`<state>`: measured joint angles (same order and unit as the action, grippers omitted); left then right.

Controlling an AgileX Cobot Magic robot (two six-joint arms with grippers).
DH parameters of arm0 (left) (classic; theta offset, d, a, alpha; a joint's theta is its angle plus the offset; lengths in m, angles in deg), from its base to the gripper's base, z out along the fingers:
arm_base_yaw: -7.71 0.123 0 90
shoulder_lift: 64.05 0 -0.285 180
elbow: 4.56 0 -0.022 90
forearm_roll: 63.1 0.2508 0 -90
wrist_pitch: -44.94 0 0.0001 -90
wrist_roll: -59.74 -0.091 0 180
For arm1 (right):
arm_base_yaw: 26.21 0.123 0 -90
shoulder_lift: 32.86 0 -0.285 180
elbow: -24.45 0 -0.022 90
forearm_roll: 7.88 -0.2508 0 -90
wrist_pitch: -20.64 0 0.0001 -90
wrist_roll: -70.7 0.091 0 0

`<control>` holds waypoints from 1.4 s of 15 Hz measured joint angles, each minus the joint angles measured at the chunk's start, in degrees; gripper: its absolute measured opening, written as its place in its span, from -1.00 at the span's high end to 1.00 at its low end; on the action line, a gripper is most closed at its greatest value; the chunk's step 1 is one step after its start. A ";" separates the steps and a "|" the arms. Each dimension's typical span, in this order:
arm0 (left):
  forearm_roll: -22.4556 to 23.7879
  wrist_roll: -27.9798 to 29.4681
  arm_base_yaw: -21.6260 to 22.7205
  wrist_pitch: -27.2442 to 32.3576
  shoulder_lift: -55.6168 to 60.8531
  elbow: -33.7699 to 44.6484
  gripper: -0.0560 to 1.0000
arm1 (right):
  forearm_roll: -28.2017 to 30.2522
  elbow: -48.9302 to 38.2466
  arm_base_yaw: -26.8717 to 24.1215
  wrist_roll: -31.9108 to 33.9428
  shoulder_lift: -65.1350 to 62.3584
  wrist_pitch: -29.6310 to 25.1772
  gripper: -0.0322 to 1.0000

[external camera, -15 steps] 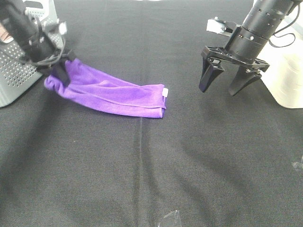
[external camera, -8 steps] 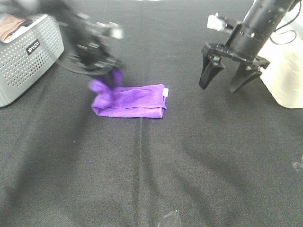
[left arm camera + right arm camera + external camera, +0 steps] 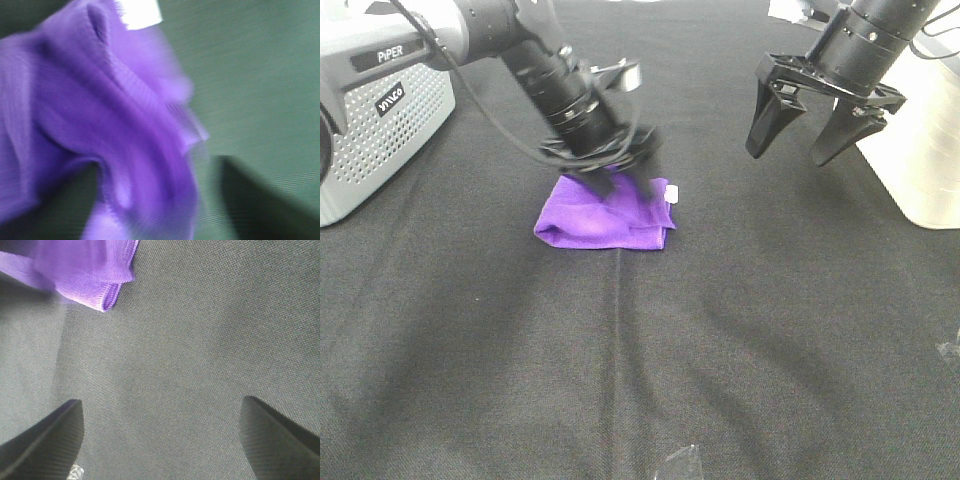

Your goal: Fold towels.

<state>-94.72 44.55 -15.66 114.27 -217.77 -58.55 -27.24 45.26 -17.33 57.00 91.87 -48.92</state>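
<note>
A purple towel [image 3: 590, 222] lies folded into a short bundle on the black cloth table, its white tag [image 3: 670, 195] at the right end. My left gripper [image 3: 612, 178] is low over the towel's top right part and shut on its folded-over edge. The left wrist view is blurred and filled with purple cloth [image 3: 100, 125]. My right gripper [image 3: 805, 140] hangs open and empty above the table, to the right of the towel. In the right wrist view its gripper [image 3: 160, 440] frames bare table, with a towel corner [image 3: 85, 270] beyond.
A grey perforated basket [image 3: 370, 120] stands at the far left. A white container [image 3: 920, 150] stands at the right edge. A small clear plastic scrap [image 3: 680, 462] lies near the front edge.
My left gripper swept right from beside the basket, carrying the towel's left end over onto its right part. The long towel is now a short bundle. My right gripper rose slightly, still open.
</note>
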 joint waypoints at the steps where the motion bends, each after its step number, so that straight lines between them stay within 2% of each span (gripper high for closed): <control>1: -5.16 -0.52 -0.06 -0.40 0.00 -0.34 -0.53 | 0.00 0.00 0.00 0.00 -0.29 0.00 -0.61; 3: -7.10 -2.46 0.00 0.00 0.00 -1.72 -0.55 | -0.06 0.00 0.00 0.00 -0.92 0.00 -0.61; 7: -6.13 -3.55 3.55 0.11 0.52 -7.10 -0.55 | -0.97 0.00 0.00 0.06 -2.01 0.00 -0.61; 8: -4.24 -3.67 4.76 0.11 1.15 -7.51 -0.55 | -1.20 0.00 0.00 0.06 -2.23 0.00 -0.61; 11: 10.43 0.57 6.70 0.06 3.50 -7.68 -0.55 | -1.38 0.00 0.00 0.06 -2.29 -0.17 -0.61; 12: 12.32 1.60 6.70 0.00 3.50 -7.05 -0.55 | -1.72 0.00 0.00 0.06 -2.29 -0.17 -0.61; 14: 6.19 1.09 6.70 0.17 1.78 -5.21 -0.55 | -2.06 0.00 0.00 0.06 -2.29 -0.17 -0.61; 17: -5.44 -1.72 6.25 0.29 -3.27 -5.04 -0.55 | -3.27 0.00 0.00 0.06 -2.29 -0.17 -0.61; 18: -5.44 -1.72 6.25 0.29 -3.27 -5.04 -0.55 | -3.27 0.00 0.00 0.06 -2.29 -0.17 -0.61; 20: -11.75 -3.78 4.81 -0.11 -6.19 -5.04 -0.55 | -3.84 0.00 0.00 0.06 -2.29 -0.17 -0.61; 21: -11.75 -3.78 4.81 -0.11 -6.19 -5.04 -0.55 | -3.84 0.00 0.00 0.06 -2.29 -0.17 -0.61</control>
<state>-106.47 40.77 -10.85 114.15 -223.96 -63.60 -31.08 45.26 -17.33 57.06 89.58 -49.09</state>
